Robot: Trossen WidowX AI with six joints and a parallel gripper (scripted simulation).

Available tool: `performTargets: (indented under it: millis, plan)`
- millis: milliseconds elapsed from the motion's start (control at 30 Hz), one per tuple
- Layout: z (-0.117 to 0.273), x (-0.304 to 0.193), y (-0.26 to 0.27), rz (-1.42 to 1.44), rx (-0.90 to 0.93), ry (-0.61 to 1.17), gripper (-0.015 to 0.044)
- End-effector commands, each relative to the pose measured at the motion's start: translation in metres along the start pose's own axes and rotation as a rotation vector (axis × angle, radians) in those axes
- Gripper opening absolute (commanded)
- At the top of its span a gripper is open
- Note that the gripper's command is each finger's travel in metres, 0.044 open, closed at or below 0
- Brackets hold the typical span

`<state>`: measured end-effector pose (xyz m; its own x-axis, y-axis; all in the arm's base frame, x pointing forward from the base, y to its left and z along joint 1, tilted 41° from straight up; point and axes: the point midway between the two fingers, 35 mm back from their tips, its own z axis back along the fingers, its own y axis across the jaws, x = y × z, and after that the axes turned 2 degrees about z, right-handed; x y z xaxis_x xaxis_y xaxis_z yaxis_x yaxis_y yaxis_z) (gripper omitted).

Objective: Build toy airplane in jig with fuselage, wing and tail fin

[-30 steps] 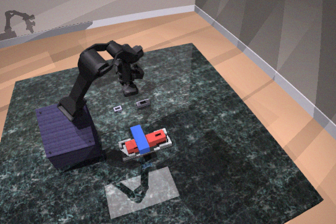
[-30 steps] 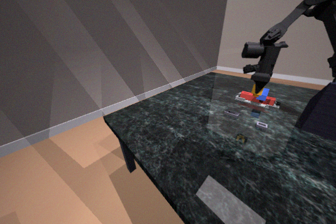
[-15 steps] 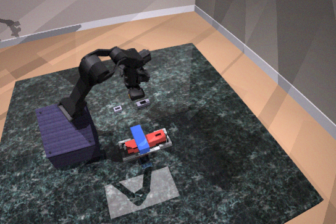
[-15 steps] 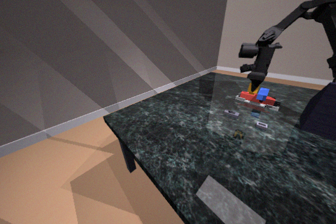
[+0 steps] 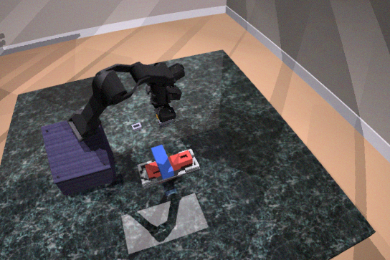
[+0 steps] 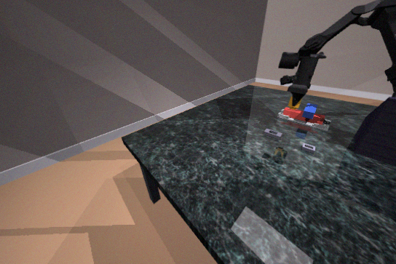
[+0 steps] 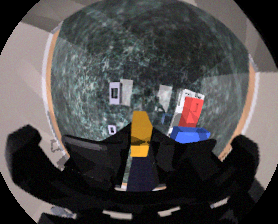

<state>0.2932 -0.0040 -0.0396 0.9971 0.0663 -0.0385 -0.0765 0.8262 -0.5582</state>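
Note:
The red fuselage lies lengthwise in the white cradle. The blue wing lies across the top of the fuselage; its tab is hidden. A dark socket shows near one end of the fuselage in the top view. My gripper is shut on the yellow tail fin. It holds the fin in the air to one side of the cradle, above the larger grey holder.
A small grey holder frame and the larger grey holder stand on the dark marble table. The purple base block stands beyond one end of the cradle. A pale rectangle shows on the tabletop.

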Motion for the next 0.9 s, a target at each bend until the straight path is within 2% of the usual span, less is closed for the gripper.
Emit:
performTargets:
  millis: [0,867]
  plan:
    - [0.001,0.007,-0.012,-0.005,-0.006,-0.012,0.0000]
    - [-0.007,0.022,-0.086,-0.008,-0.053,-0.013,0.0000]
